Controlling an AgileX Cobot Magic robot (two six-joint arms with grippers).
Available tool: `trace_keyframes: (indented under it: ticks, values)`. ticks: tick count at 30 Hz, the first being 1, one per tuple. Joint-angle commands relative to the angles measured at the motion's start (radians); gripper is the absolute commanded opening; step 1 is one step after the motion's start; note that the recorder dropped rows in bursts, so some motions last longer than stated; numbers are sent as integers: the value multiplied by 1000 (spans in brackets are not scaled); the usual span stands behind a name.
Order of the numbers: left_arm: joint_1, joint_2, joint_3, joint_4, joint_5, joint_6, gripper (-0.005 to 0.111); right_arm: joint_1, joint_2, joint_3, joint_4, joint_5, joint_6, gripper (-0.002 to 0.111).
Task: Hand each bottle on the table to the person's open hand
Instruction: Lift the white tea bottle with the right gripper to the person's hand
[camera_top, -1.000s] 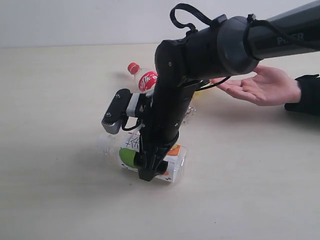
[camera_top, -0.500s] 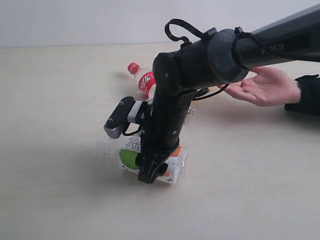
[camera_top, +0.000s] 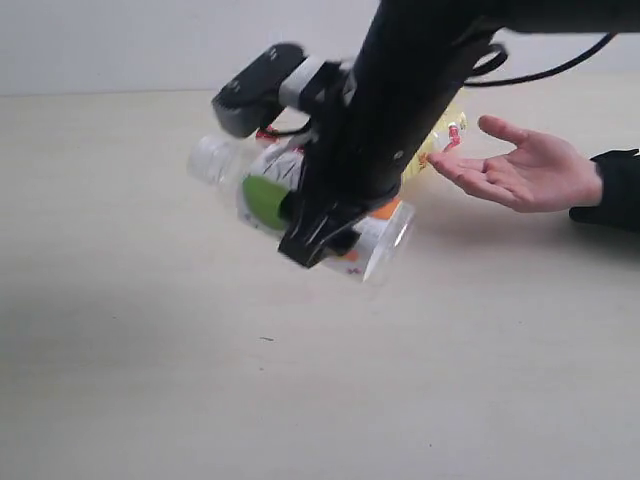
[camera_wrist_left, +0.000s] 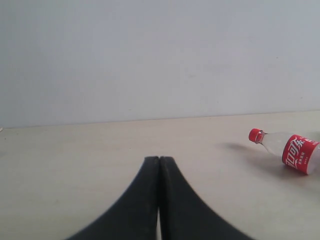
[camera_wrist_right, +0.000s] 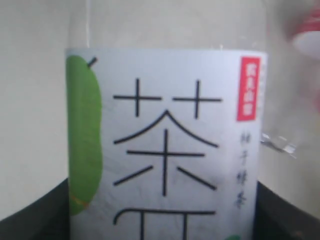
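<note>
My right gripper (camera_top: 322, 232) is shut on the bottle with the white-green label (camera_top: 262, 200), which it holds on its side in the air above the table (camera_top: 150, 350). In the right wrist view that label (camera_wrist_right: 165, 125) fills the frame between the black fingers (camera_wrist_right: 37, 212). The person's open hand (camera_top: 530, 172) waits palm up to the right, apart from the held bottle. A yellow bottle (camera_top: 452, 125) partly shows behind the arm. In the left wrist view, a clear bottle with a red label and cap (camera_wrist_left: 292, 151) lies beyond my left gripper (camera_wrist_left: 159, 160), which is shut on nothing.
The black right arm (camera_top: 420, 70) hides most of the table's back middle. A black sleeve cuff (camera_top: 612, 190) lies at the right edge. A pale wall (camera_wrist_left: 160, 55) rises behind the table. A blurred red shape (camera_wrist_right: 307, 35) shows past the held bottle.
The right gripper has closed on the white-green bottle and lifted it off the table, up and slightly right. The person's hand has stayed where it was.
</note>
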Motion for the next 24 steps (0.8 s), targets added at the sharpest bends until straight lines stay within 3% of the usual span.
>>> trace_keyframes:
  ticks: [1, 4, 9, 24]
  values:
    - [1, -6, 3, 0, -8, 1, 0, -163, -108, -5, -168, 47, 192, 0]
    - [1, -6, 3, 0, -8, 1, 0, -375, -110, -5, -148, 70, 201, 0]
    - [1, -6, 3, 0, -8, 1, 0, -562, -35, -5, -70, 72, 210, 0]
    - [1, -6, 3, 0, -8, 1, 0, -587, 168, -5, -71, -121, 273, 0]
